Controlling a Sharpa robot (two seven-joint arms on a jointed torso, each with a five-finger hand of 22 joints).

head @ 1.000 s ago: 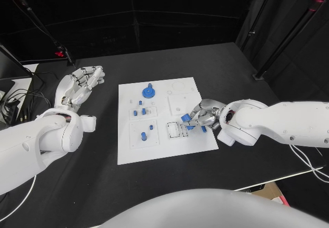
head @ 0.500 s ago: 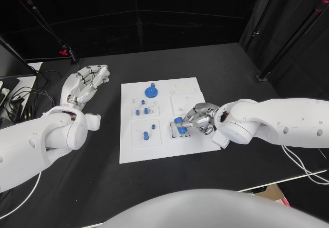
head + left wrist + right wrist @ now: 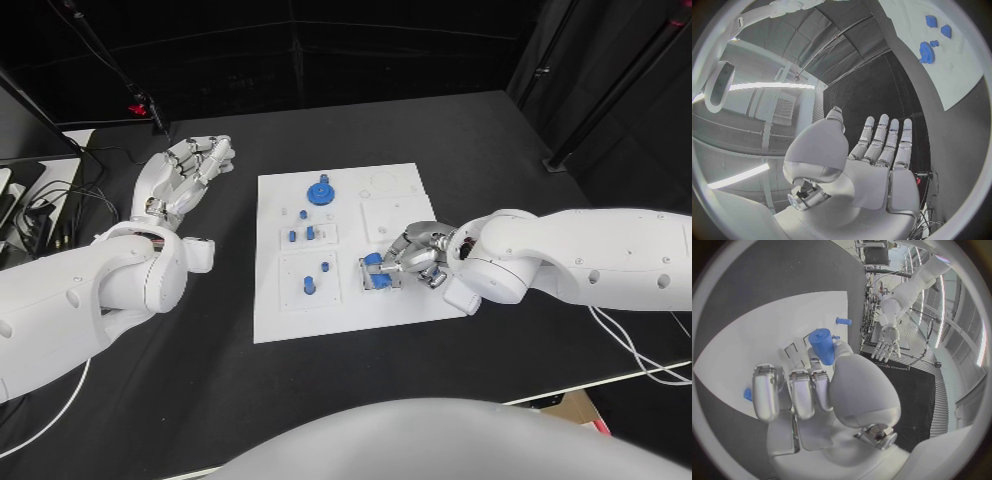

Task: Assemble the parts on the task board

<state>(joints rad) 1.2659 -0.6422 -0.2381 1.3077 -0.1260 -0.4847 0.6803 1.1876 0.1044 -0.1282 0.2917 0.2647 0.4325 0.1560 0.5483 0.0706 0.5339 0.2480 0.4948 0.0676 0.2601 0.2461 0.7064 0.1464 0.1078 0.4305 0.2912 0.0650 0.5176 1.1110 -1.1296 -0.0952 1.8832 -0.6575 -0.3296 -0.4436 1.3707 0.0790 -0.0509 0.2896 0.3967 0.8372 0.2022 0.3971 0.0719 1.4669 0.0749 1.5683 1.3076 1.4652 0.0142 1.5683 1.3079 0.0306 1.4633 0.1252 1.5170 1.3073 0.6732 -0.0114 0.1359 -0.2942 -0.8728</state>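
The flat white task board lay between the two hands. The right hand was pinching a small blue cylindrical part over the board's near right side, its silver fingers curled around it. The left hand hovered flat with fingers spread, holding nothing, above bare black table left of the board. Since a second ago, the right hand had moved slightly leftward with the part.
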